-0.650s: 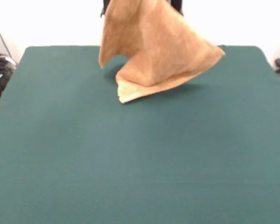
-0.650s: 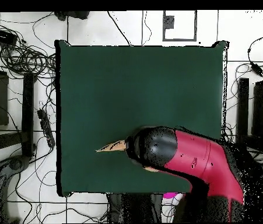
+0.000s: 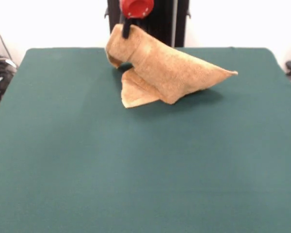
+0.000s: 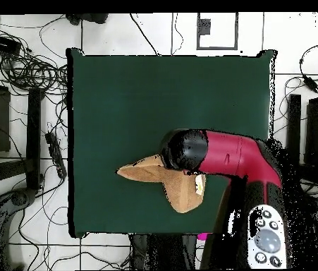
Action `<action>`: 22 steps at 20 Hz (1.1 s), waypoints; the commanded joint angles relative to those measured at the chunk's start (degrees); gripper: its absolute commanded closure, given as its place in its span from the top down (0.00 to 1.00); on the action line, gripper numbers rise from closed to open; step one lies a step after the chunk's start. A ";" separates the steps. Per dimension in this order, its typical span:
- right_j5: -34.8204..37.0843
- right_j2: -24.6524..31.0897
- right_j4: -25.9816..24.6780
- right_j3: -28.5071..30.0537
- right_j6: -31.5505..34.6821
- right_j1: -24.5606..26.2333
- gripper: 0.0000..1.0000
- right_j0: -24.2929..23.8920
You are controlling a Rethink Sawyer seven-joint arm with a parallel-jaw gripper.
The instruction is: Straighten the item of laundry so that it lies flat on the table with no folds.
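Towel (image 3: 160, 73) is nowhere near flat yet, it's sitting in a draped, tent-like heap toward the far side of the tabletop (image 3: 136, 170), on the robot's end. Going near to far in the front view: the whole near stretch of green felt is bare, then comes a paler folded flap lying on the surface, then the main body of the cloth rising up and back to its highest corner. One pointed corner sticks out to the picture's right, low over the felt.

That high corner is where the end effector (image 3: 126, 30) is: a dark finger pokes down from under the red wrist and the cloth wraps right around it, so it looks clamped on that corner, though the tips themselves are buried in the terry and can't really be seen. The overhead view (image 4: 163, 180) agrees, with the arm's black-and-red body over the heap and the cloth fanning out from under it.

So the key relation: the towel hangs down and away from the end effector, long axis running from the held corner out to that free pointed corner. A guess: spreading it means dragging the held corner away from that point, so the folded flap underneath pulls open instead of bunching.
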 commanded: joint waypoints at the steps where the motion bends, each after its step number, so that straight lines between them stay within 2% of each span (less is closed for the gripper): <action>1: -1.62 9.33 -5.92 -13.06 -16.64 4.62 0.00 -0.44; 5: -3.10 13.47 -9.66 -21.17 -24.16 8.50 0.00 -3.66; 8: -1.16 19.67 -9.00 -25.90 -31.22 12.12 0.00 -7.28; 10: 1.34 22.28 -8.82 -29.12 -33.42 14.04 0.00 -8.22; 13: 4.44 23.34 -9.41 -32.37 -33.65 15.07 0.00 -7.75; 19: 0.87 25.70 -9.95 -36.64 -36.14 17.89 0.00 -7.38; 21: -2.13 25.57 -12.12 -37.84 -39.11 17.35 0.00 -6.93; 22: -0.67 26.11 -12.15 -38.71 -41.58 17.39 0.00 -7.03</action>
